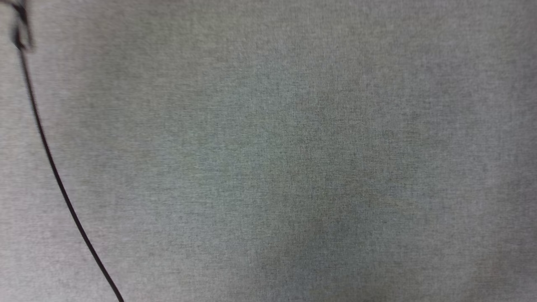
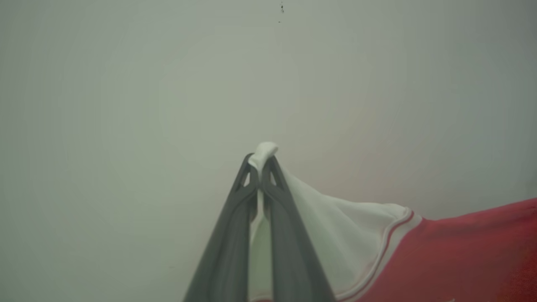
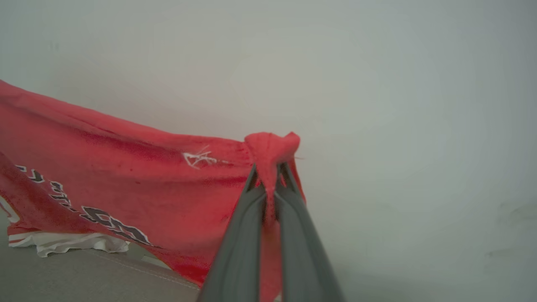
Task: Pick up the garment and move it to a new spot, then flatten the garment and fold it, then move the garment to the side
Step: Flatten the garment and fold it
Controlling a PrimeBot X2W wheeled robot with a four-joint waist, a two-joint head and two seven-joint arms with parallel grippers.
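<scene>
The garment [image 3: 126, 180] is a red jersey with black, white-outlined lettering, held up and stretched between my two grippers. In the right wrist view my right gripper [image 3: 272, 167] is shut on a bunched red corner, and the cloth runs off to the left, where a white part hangs down to the grey surface. In the left wrist view my left gripper [image 2: 261, 161] is shut on a white sleeve of the garment [image 2: 344, 226]. Striped trim and red cloth trail from there to the lower right.
A grey woven surface [image 1: 293, 167] spreads across the head view, with a thin black cable [image 1: 46, 151] curving down its left side. Behind the jersey in both wrist views is a plain pale wall [image 2: 168, 84]. A seamed grey surface [image 3: 84, 277] lies under the hanging cloth.
</scene>
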